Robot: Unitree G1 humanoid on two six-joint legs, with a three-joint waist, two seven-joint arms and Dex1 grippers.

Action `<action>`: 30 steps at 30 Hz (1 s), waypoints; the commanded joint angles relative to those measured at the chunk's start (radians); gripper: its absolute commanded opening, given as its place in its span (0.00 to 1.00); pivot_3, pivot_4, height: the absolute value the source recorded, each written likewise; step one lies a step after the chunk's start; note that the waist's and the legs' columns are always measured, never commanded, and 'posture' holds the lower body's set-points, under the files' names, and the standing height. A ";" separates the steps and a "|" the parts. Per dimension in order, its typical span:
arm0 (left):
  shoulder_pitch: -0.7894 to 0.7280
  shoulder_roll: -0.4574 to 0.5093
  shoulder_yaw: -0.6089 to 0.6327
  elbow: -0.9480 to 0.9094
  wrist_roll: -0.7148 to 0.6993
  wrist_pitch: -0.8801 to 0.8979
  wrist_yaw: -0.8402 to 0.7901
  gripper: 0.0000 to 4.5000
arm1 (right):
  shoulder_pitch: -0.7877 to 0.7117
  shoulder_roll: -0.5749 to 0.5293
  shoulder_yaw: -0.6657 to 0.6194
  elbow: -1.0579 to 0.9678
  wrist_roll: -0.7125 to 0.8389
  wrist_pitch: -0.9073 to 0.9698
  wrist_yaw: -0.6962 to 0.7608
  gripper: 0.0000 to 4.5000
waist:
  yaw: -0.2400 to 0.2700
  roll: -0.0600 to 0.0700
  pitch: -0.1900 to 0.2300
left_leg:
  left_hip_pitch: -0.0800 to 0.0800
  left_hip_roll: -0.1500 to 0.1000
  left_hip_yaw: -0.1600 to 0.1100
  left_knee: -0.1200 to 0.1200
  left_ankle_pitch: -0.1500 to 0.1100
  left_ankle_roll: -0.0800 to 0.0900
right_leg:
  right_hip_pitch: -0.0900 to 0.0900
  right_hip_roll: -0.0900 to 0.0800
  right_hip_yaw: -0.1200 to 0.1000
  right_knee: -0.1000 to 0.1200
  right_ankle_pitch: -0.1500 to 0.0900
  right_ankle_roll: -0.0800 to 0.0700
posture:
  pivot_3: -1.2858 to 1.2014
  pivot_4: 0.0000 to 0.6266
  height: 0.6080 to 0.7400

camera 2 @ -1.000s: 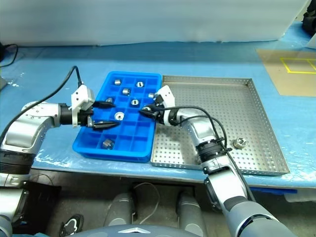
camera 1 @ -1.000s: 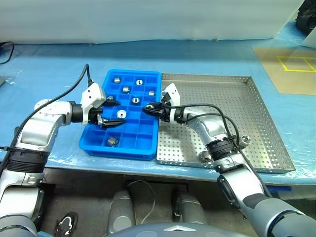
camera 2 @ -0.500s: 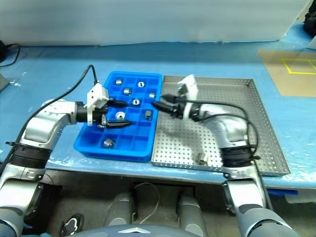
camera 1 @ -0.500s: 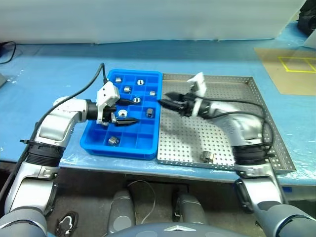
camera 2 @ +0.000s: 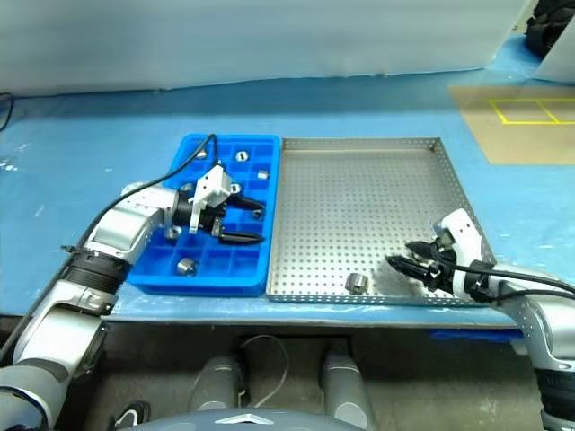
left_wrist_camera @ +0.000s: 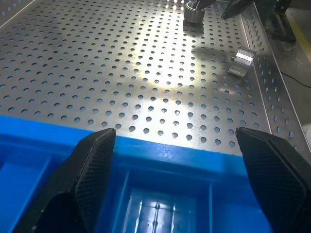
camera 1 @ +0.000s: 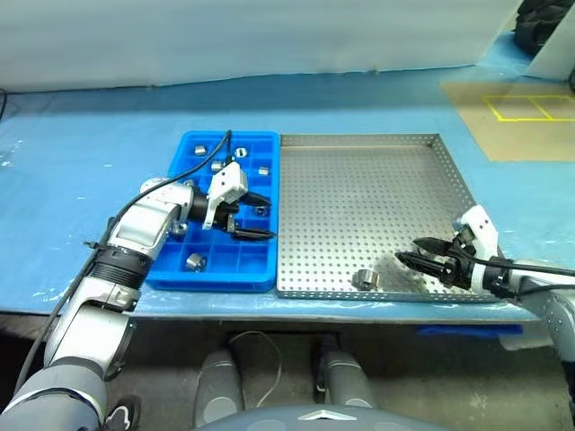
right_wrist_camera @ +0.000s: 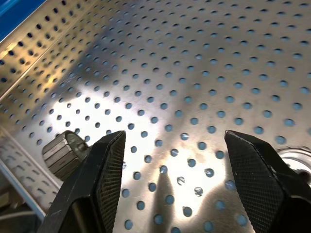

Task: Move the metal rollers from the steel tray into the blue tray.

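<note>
right gripper [camera 1: 415,251] swung from blue tray [camera 1: 180,267] to steel tray's [camera 1: 359,189] near-right corner | both jaws open, empty | two shiny rollers nearby

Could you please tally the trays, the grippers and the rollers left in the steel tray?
Trays: 2 (steel tray, blue tray)
Grippers: 2 (left gripper, right gripper)
Rollers in the steel tray: 2 ()
Total: 6

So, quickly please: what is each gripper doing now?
Left gripper: open, empty, over the blue tray.
Right gripper: open, empty, over the steel tray.
</note>
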 commanded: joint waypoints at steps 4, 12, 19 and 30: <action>-0.028 -0.003 0.005 0.009 0.014 -0.037 -0.033 0.94 | -0.024 0.035 -0.048 0.084 -0.036 -0.098 -0.074 0.74 | -0.003 0.000 0.000 | 0.000 0.000 0.000 0.003 -0.001 0.002 | 0.001 0.000 0.000 0.000 0.000 0.000 | 0.36 0.24 1.00; -0.019 -0.005 0.007 0.005 0.025 -0.045 -0.037 0.94 | -0.048 0.040 -0.031 0.187 -0.068 -0.164 -0.084 0.74 | -0.001 0.000 0.000 | -0.002 0.000 0.000 0.005 -0.004 0.007 | 0.002 -0.001 0.000 0.000 0.003 -0.006 | 0.36 0.24 1.00; -0.008 -0.002 0.007 -0.007 0.029 -0.044 -0.034 0.94 | -0.049 0.084 0.020 0.221 -0.086 -0.185 -0.083 0.74 | -0.002 0.000 0.000 | -0.002 0.000 0.000 0.006 -0.005 0.008 | 0.002 -0.001 -0.001 -0.001 0.004 -0.006 | 0.37 0.24 1.00; 0.015 0.025 -0.006 -0.021 0.044 -0.041 -0.057 0.94 | -0.084 0.101 0.068 0.224 -0.126 -0.221 -0.087 0.37 | -0.002 0.000 0.000 | -0.002 0.000 0.000 0.006 -0.005 0.008 | 0.003 -0.001 -0.001 -0.001 0.004 -0.006 | 0.37 0.24 1.00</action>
